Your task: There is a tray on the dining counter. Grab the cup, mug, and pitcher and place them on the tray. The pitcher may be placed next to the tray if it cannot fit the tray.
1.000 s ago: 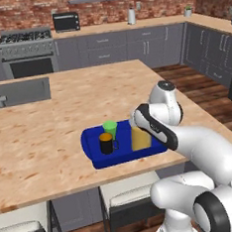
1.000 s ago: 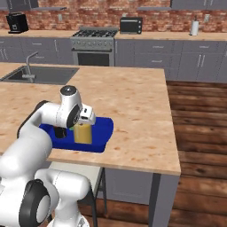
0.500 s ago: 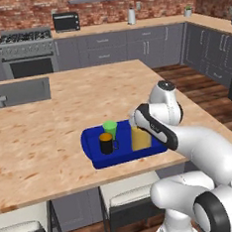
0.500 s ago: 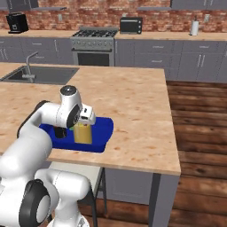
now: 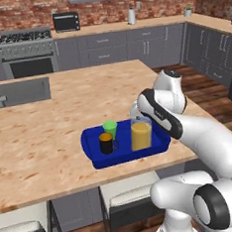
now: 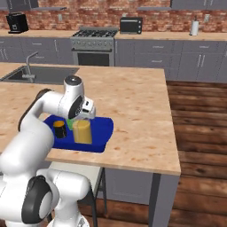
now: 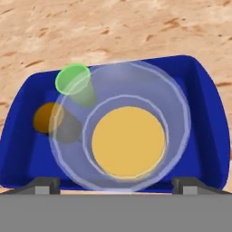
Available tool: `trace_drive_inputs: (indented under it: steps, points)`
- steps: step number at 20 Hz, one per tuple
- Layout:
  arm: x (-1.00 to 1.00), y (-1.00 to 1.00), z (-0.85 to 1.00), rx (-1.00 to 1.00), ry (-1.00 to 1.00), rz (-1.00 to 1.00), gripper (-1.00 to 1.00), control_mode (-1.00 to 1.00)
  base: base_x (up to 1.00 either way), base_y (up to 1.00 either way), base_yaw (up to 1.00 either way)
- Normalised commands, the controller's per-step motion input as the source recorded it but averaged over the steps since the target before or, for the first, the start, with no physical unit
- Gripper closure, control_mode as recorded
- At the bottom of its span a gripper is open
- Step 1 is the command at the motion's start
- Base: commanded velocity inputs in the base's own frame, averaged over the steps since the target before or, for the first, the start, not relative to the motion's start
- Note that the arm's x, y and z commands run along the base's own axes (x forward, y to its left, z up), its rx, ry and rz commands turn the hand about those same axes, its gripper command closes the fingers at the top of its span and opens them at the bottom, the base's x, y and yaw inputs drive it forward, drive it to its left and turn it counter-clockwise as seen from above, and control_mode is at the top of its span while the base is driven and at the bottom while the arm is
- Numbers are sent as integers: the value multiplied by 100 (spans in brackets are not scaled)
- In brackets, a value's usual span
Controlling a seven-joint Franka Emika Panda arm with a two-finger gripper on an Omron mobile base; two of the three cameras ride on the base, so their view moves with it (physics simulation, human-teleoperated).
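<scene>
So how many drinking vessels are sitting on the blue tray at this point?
3, all on the tray: the cup at the back left, the mug in front of it, the pitcher to their right. None appear hidden.

Cup (image 5: pixel 109 129), mug (image 5: pixel 106 143) and pitcher (image 5: pixel 141 134) crowd the tray (image 5: pixel 161 143); surrounding counter (image 5: pixel 63 112) lies open.

My white arm with dark joints bends forward and down from my base, wrist turned downward. My two-finger gripper (image 7: pixel 116 183) points straight down, its small dark fingertips (image 7: pixel 45 185) spread wide apart, clamping nothing.
</scene>
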Motion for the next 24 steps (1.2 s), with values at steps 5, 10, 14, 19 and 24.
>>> trace_drive_inputs:
  steps: [5, 10, 14, 19, 24]
  points:
    - [-15, 0, 68, 2, -2, 0, -100, -100, 0, 0, 0]
    - [-87, 1, 33, -4, -14, 0, -100, -100, 0, 0, 0]
    - [-100, 0, 30, -3, -9, 0, -100, -100, 0, 0, 0]
    - [-100, -9, 15, 0, 0, 0, -100, -100, 0, 0, 0]
    - [-100, -17, 4, 0, 1, 0, -100, -100, 0, 0, 0]
